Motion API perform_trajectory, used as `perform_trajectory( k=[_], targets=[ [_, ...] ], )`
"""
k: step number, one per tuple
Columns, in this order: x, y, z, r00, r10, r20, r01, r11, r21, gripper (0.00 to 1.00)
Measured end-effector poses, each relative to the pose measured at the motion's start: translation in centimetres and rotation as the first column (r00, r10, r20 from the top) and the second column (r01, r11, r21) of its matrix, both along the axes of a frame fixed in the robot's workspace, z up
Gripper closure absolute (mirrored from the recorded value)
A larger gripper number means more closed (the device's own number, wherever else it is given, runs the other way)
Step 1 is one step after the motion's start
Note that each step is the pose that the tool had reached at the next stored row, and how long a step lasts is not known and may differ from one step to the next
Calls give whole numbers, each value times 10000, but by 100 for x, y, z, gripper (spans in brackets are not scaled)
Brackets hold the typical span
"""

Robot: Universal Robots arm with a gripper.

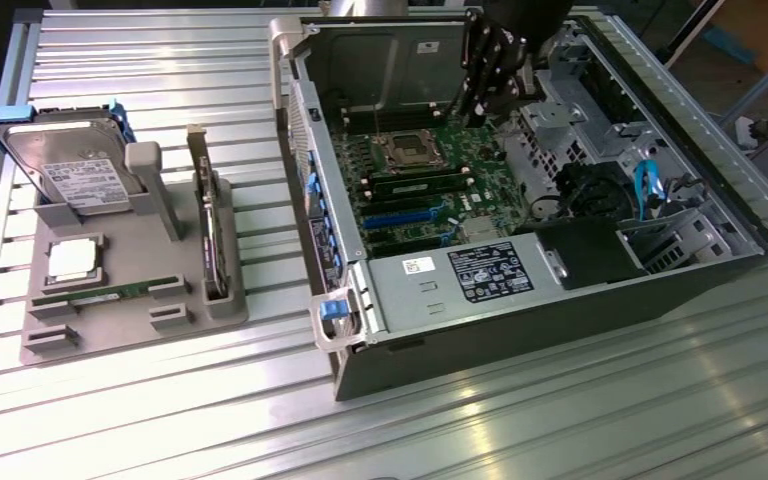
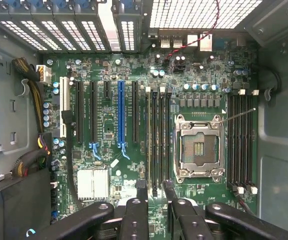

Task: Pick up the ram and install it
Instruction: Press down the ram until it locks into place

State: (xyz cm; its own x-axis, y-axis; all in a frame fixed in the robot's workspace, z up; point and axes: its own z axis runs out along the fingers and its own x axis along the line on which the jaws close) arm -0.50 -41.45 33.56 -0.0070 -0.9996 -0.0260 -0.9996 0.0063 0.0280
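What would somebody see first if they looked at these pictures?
The opened computer case fills the exterior view's right, its green motherboard bare, with the black end effector hanging over it. On the exterior view's left, a grey holder carries a hard drive, a silver processor chip and the ram.

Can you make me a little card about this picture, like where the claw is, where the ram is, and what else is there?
claw: open, above the motherboard inside the computer case
ram: resting in the grey holder, not in the claw
also in holder: hard drive, processor chip
table: metal slats
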Motion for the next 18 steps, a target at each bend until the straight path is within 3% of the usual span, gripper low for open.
perform_trajectory(
  k=[5,7,18],
  targets=[
    [0,0,0,10000,0,0,0,10000,0,76],
    [0,0,0,10000,0,0,0,10000,0,89],
    [11,0,0,10000,2,-1,-2,10000,-1,89]
  ],
)
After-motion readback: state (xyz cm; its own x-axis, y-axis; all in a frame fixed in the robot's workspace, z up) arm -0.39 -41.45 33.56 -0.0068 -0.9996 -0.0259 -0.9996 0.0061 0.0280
